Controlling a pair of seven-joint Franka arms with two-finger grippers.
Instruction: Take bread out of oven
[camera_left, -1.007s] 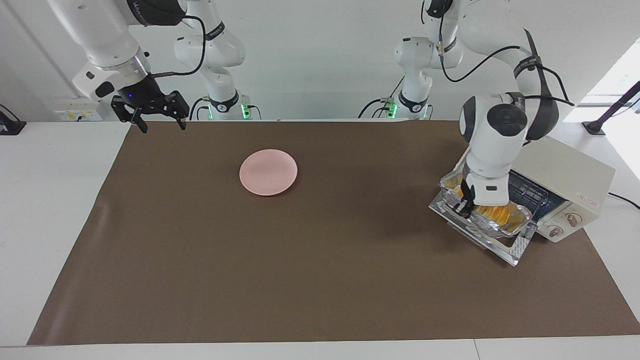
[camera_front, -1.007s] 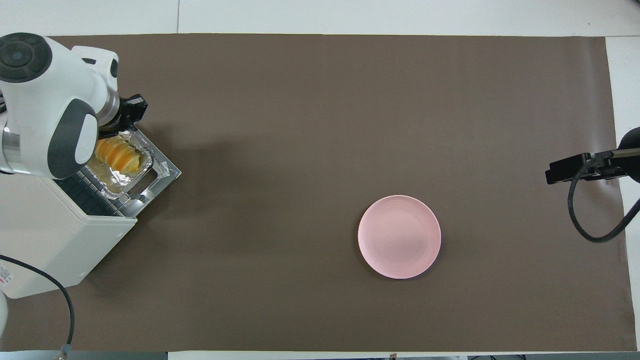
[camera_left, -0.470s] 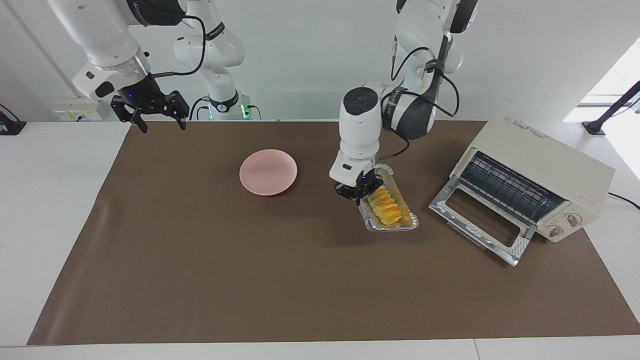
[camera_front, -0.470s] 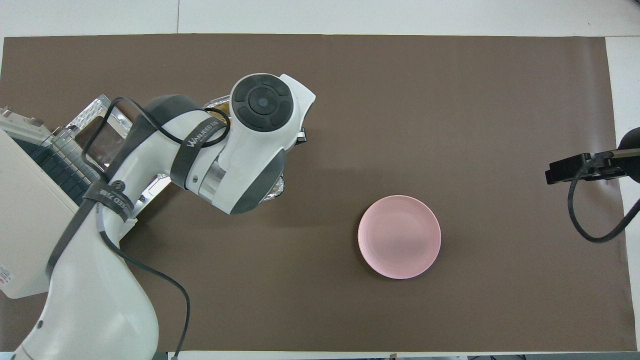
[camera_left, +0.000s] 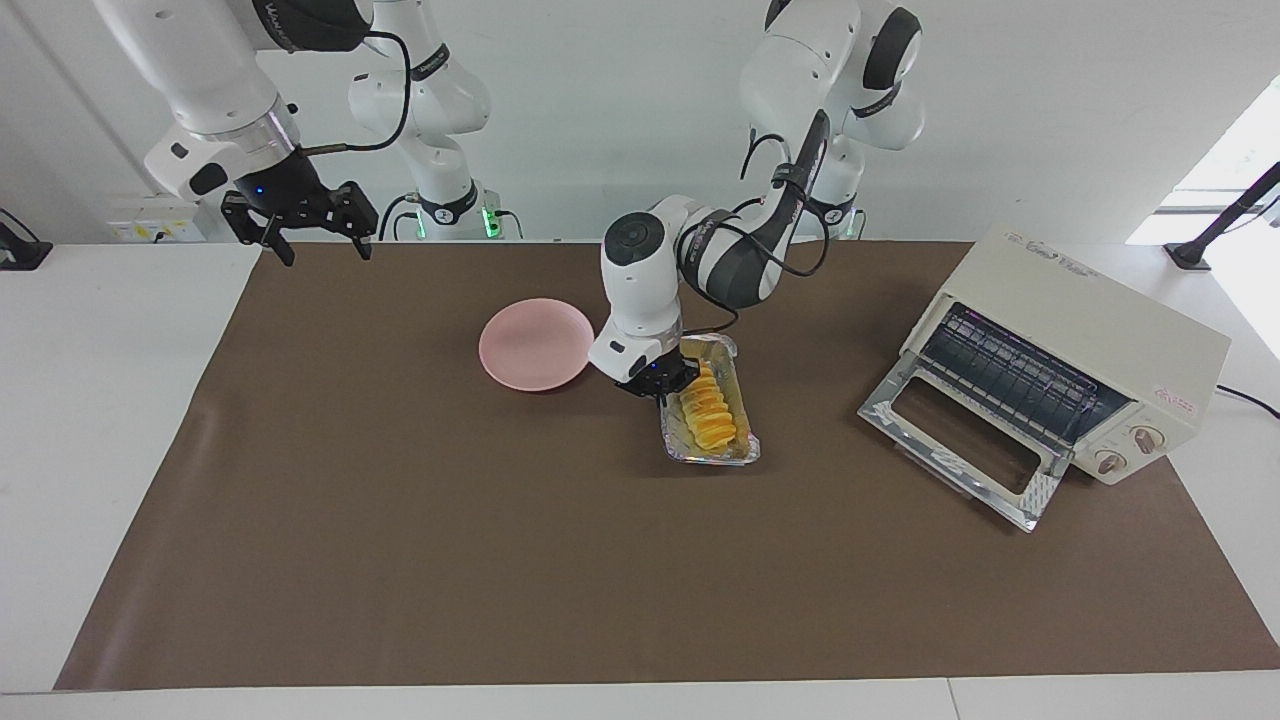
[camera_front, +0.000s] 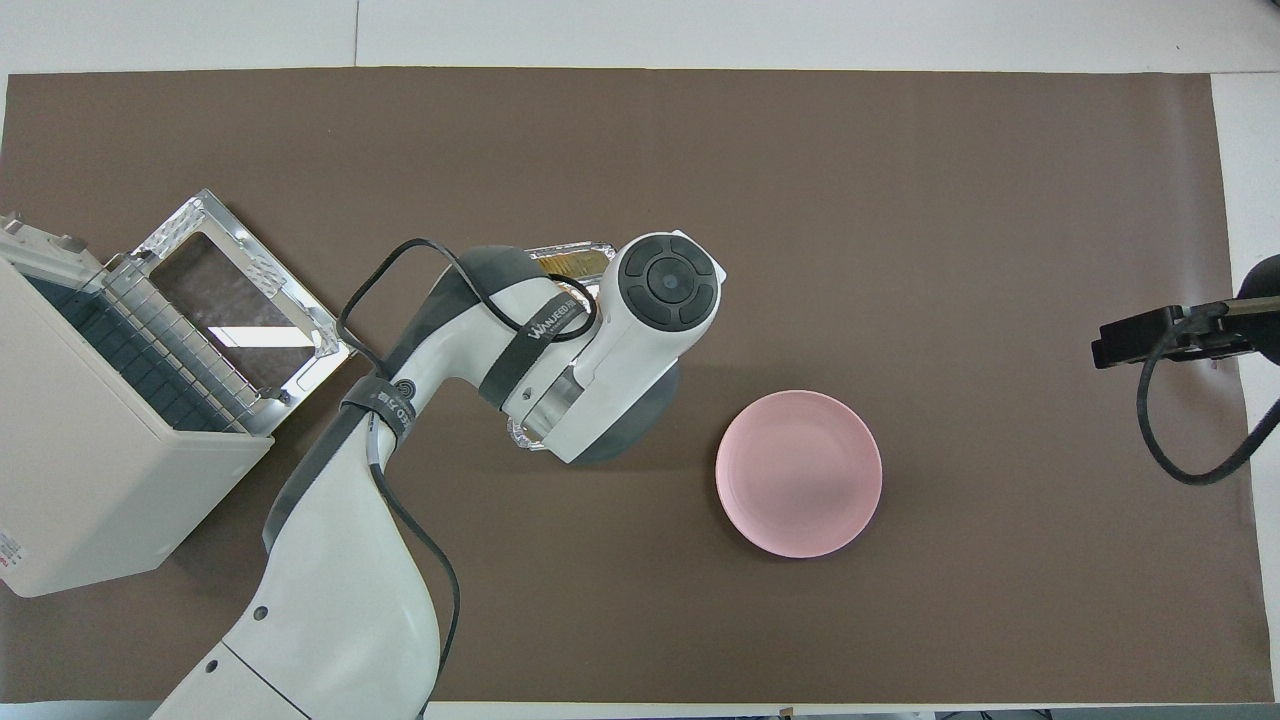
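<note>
Foil is crinkling under my left tool (camera_left: 657, 383), which I am keeping clenched on the rim of the tray (camera_left: 745, 449) at the side turned toward the plate (camera_left: 536, 343). From above, my own forearm is covering most of the tray, so I am reading the grip from the facing view.

Bread (camera_left: 707, 412) is lying in that tray, out of the oven (camera_left: 1085, 340) and well apart from it, over the brown mat (camera_left: 500, 550) between oven and plate. Whether the tray is resting on the tabletop or hanging just above it, I cannot tell. So the main step is looking done to me: the loaf is clear of the oven. What I am judging as left is setting the tray down or bringing the loaf on to the plate, letting go, and perhaps closing the door (camera_left: 955, 455), which is hanging open and flat.

Shapes and surfaces: the loaf is golden-yellow, elongated, with crosswise ridges; the tray is thin silver foil and oblong; the plate is round, smooth, pink; the oven is a cream box with a wire rack, a glass door and two round knobs.

My right tool (camera_left: 316, 232) is waiting with jaws spread, holding nothing, over the mat's edge at its own end.
</note>
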